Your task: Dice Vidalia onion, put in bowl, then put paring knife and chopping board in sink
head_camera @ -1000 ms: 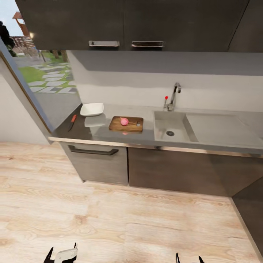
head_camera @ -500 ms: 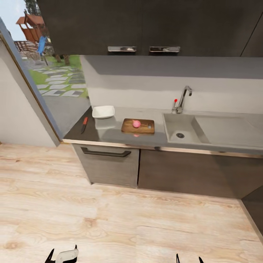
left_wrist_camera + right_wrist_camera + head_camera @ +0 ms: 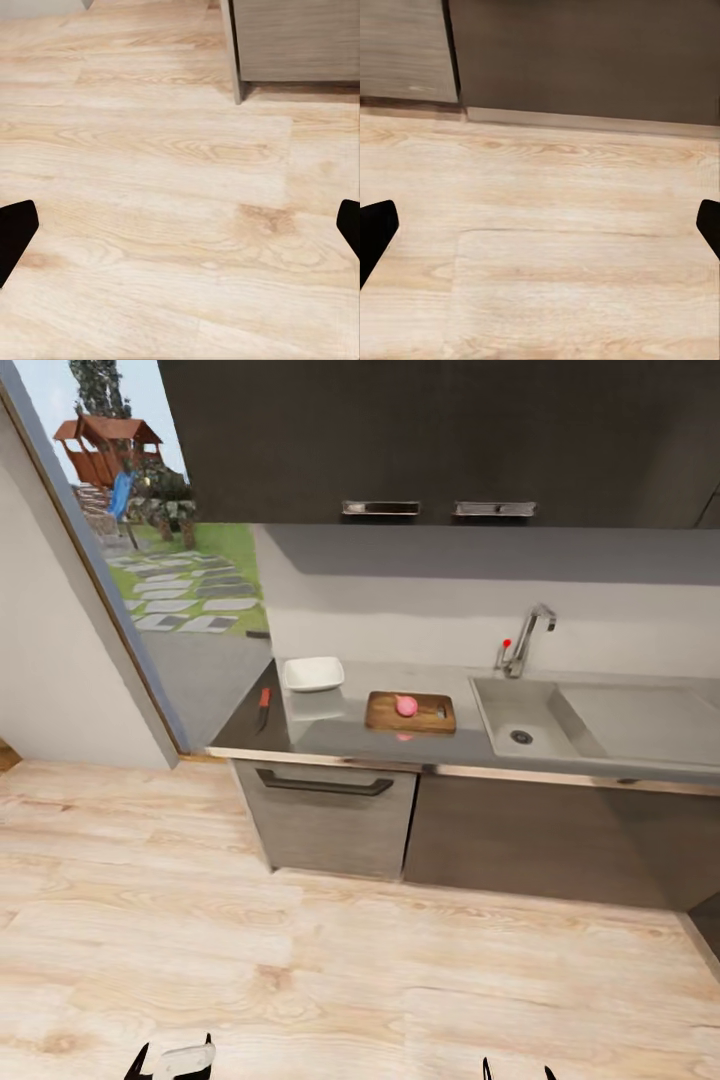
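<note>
Camera has swung left, nothing on the countertop (image 3: 340,738) moved: onion (image 3: 406,706) on board (image 3: 410,713), knife (image 3: 264,698) at its 9 o'clock beyond the bowl (image 3: 313,673). Left gripper (image 3: 180,229) and right gripper (image 3: 540,229) both spread, empty, over floor (image 3: 300,960). Risk: the round onion rolling off when cut.

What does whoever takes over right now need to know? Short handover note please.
Left gripper and right gripper: both open, empty, low over the wood floor, away from the countertop.
Vidalia onion sits whole on the chopping board, so it is out of the sink.
Paring knife lies at the countertop's left end; bowl is empty.
Left: dice, fill bowl, put knife and board in sink.
</note>
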